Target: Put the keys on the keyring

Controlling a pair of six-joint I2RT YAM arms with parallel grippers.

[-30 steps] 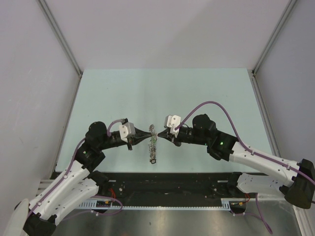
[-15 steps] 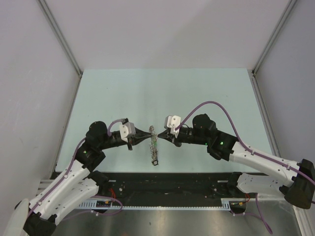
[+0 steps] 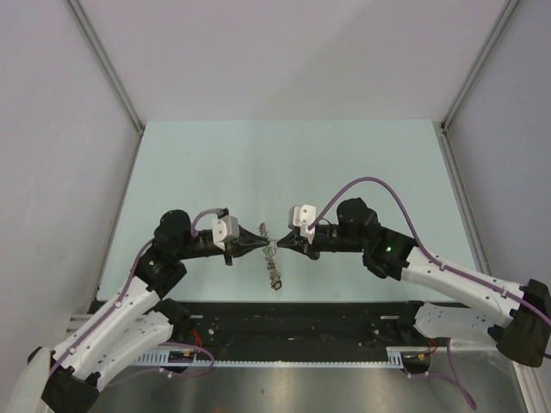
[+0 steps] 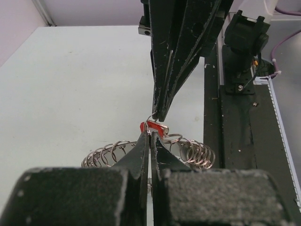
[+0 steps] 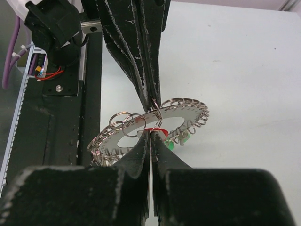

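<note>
Robot lab | plain grey walls (image 3: 284, 52) | pale green table (image 3: 293, 163) | cable tray (image 3: 284, 358)

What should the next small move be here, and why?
Probably hold the left gripper steady on the keyring and ease the right gripper slightly inward. Both look shut, with their tips almost meeting, and the red-tagged key sits right at the ring's edge, apparently not threaded on yet.

The pale green table (image 3: 284, 163) has the keyring (image 3: 272, 262) over its near middle; whether the ring touches it cannot be told.
</note>
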